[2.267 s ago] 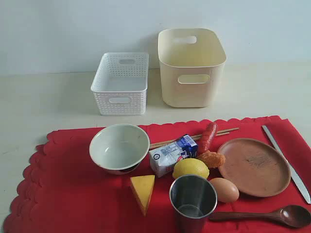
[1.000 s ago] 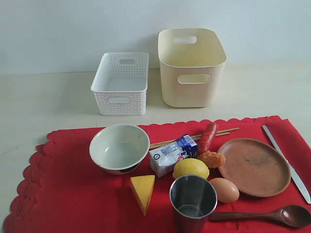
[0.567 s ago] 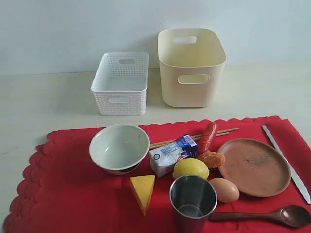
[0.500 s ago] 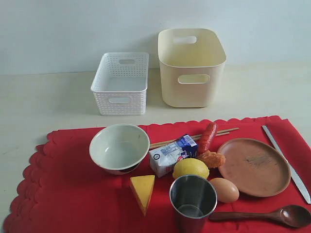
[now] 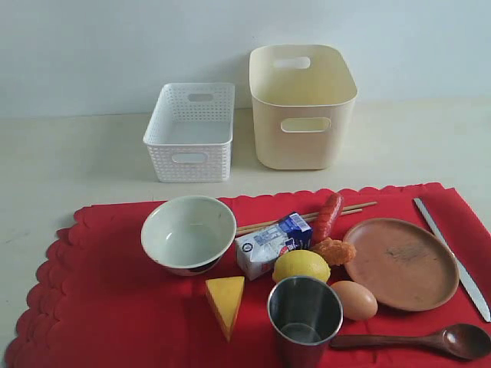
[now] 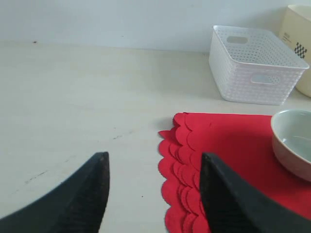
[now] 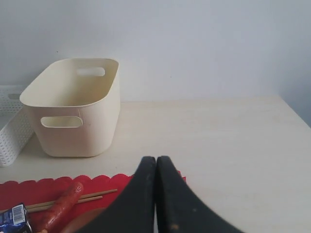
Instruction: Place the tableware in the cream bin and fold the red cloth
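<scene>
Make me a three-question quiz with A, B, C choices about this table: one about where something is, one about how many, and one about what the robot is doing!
1. Where is the egg?
A) on the brown plate
B) on the red cloth, beside the steel cup
C) inside the bowl

2. How many bins stand beyond the cloth?
A) one
B) two
C) four

3. The right gripper is...
A) shut
B) wide open
C) holding something

Answers:
1 B, the egg lies on the cloth next to the cup.
2 B, there is the white basket and the cream bin.
3 A, its jaws press together with nothing between.
</scene>
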### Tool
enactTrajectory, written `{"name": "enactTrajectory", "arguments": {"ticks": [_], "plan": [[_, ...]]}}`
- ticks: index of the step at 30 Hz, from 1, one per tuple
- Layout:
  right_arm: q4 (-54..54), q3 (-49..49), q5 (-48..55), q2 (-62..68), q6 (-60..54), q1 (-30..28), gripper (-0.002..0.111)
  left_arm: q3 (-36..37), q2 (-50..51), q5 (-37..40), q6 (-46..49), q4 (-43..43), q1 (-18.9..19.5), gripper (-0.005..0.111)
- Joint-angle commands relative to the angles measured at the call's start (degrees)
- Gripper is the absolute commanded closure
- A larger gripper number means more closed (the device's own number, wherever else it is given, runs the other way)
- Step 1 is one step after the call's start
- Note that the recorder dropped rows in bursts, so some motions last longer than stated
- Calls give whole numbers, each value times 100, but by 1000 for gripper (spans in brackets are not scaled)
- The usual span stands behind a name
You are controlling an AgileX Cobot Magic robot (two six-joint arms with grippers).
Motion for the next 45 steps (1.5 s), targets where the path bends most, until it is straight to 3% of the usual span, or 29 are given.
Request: {"name": "enactTrajectory", "arguments": {"ticks": [1, 11, 15, 18, 28, 35, 41, 45], "plan": [[14, -57, 14, 28, -27, 17, 108, 14, -30, -54, -19, -17, 9, 52], [467, -57, 91, 296, -419, 17, 108, 14, -30, -54, -19, -17, 9, 52], [1961, -66, -2, 880, -1862, 17, 108, 14, -30, -54, -19, -17, 9, 52], [3710, -275, 237, 1393, -3741, 17, 108, 14, -30, -54, -19, -17, 9, 52], [6111, -781, 1303, 2539, -6715, 17, 107, 14, -30, -54, -19, -17, 9, 52], [7398, -809, 2200, 3278, -8566, 17, 89, 14, -30, -54, -19, -17, 9, 52], [7798, -809, 2596, 3834, -9291, 17, 71, 14, -30, -54, -19, -17, 9, 52], [7915, -809, 2865, 4172, -9598, 17, 66, 14, -30, -54, -19, -17, 9, 52]]}}
